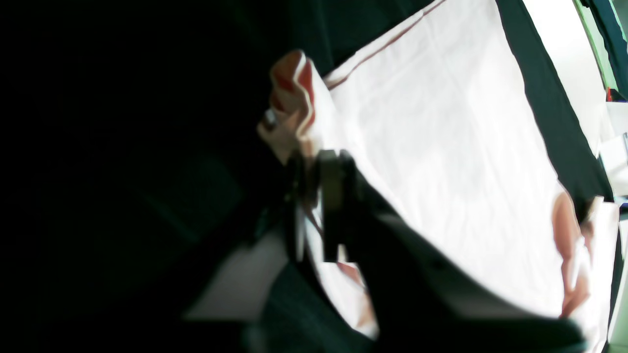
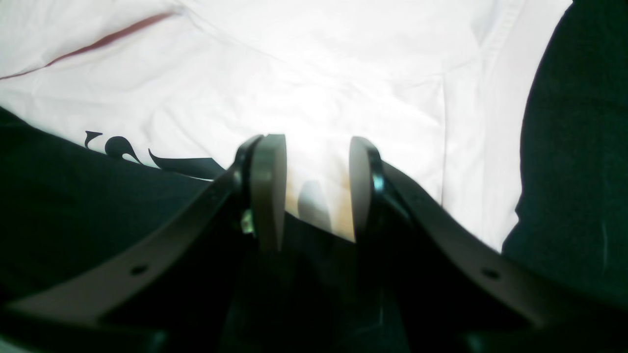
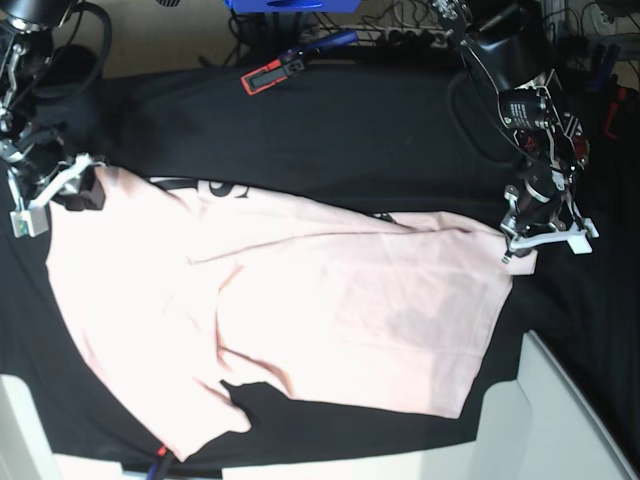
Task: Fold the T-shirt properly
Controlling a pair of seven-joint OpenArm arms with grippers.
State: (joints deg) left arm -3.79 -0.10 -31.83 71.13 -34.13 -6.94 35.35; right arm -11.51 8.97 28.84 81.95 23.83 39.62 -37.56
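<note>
The pale pink T-shirt (image 3: 330,300) lies spread on the black cloth, plain side up. Black lettering (image 3: 200,188) peeks out along its far edge. My left gripper (image 3: 515,240) is at the shirt's right corner. In the left wrist view the left gripper (image 1: 316,166) is shut on a bunched fold of the T-shirt (image 1: 441,122). My right gripper (image 3: 75,185) is at the shirt's far left corner. In the right wrist view the right gripper (image 2: 316,181) has its jaws apart, with the edge of the T-shirt (image 2: 319,63) between them and lettering (image 2: 117,147) to the left.
The big black cloth (image 3: 350,130) covers the table. A red and black tool (image 3: 265,75) and cables lie at the far edge, near a blue object (image 3: 285,5). A white surface (image 3: 560,420) shows at the lower right.
</note>
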